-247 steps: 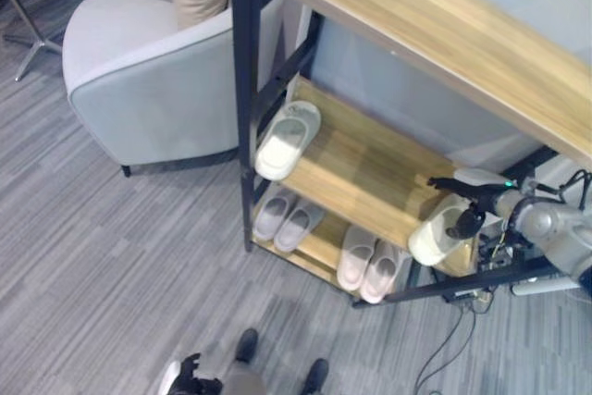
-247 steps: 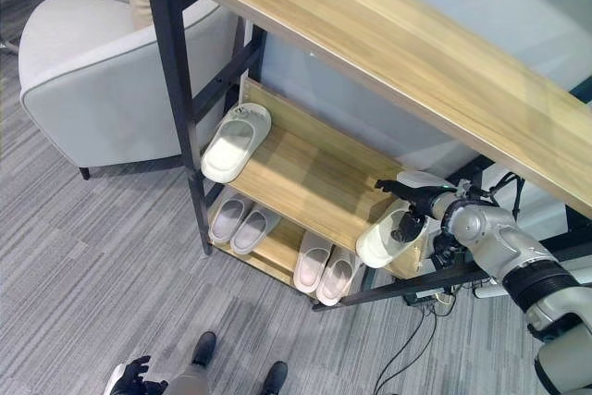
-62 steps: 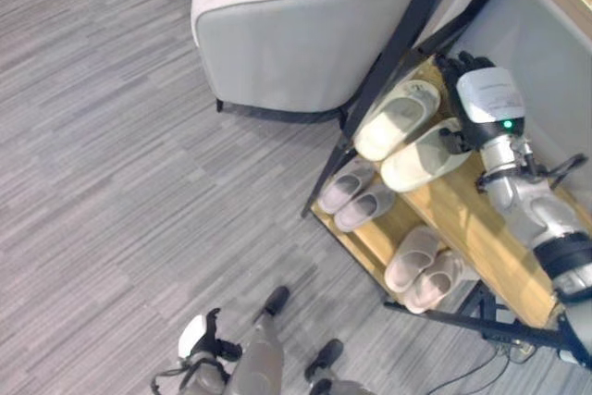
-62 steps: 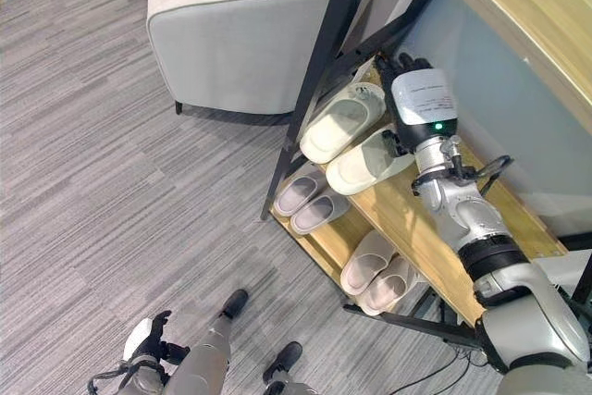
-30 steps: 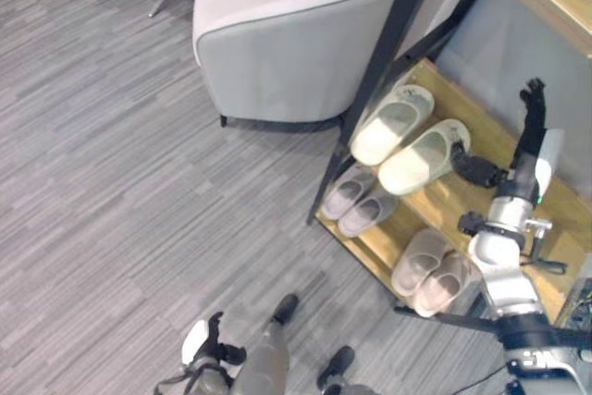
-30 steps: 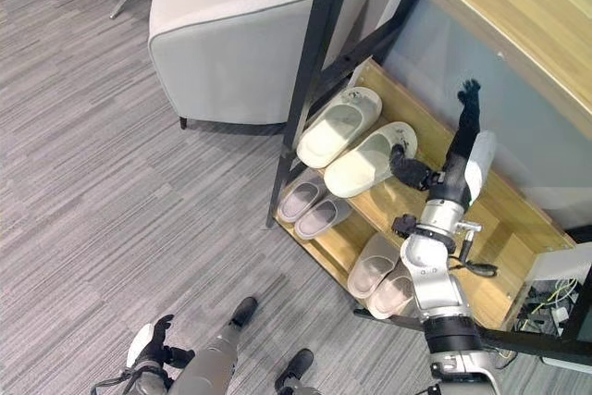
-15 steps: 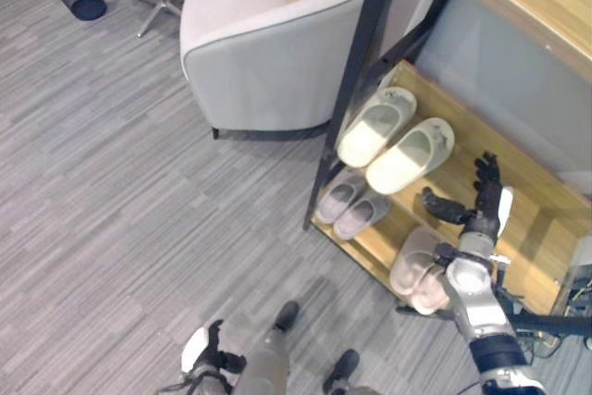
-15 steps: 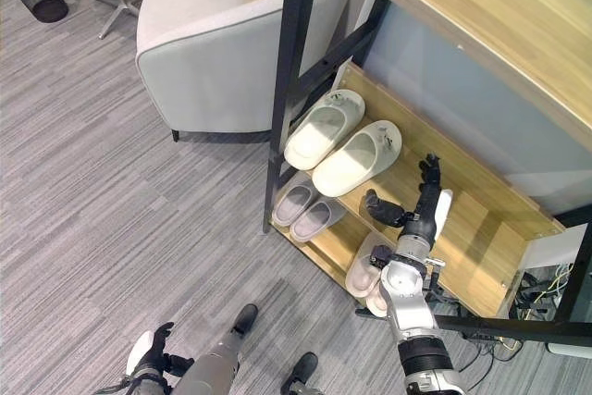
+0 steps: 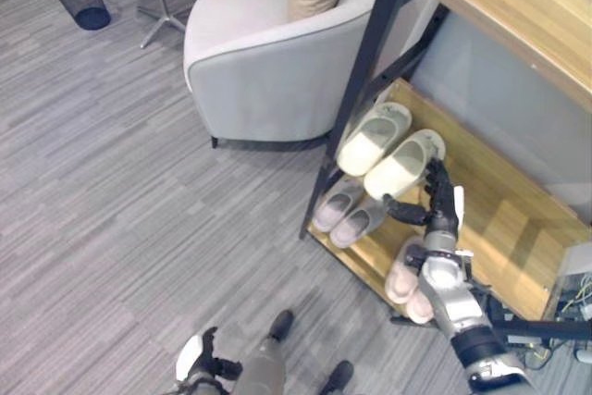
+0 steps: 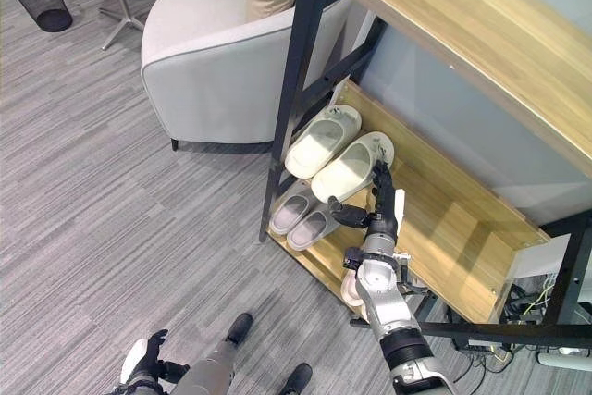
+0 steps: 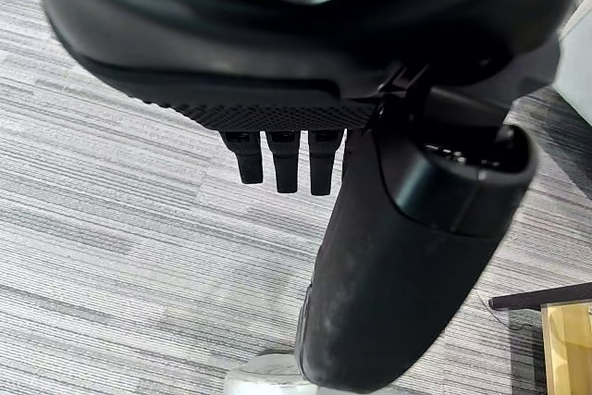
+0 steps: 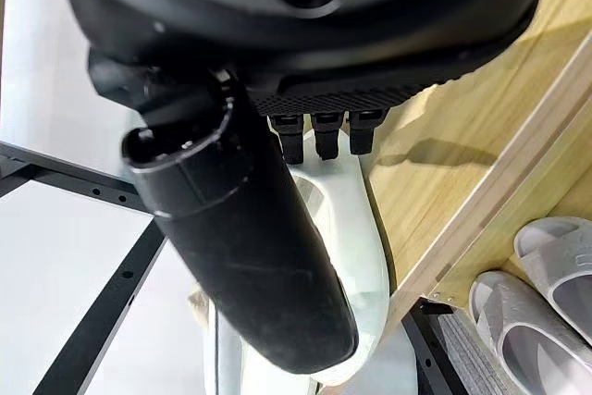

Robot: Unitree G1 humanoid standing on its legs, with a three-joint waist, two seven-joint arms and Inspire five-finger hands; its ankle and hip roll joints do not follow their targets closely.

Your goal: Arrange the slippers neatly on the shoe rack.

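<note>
Beside right hand (image 10: 377,213) (fingers straight): cream slippers (image 10: 351,169), the nearer one touched.

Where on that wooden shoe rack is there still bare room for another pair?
The middle wooden shelf is bare from the pair of cream slippers at its armchair end across to its far end, and the robot's right hand hangs open there. The bottom shelf is crowded: a pale grey pair and a pale pink pair fill its visible front.
</note>
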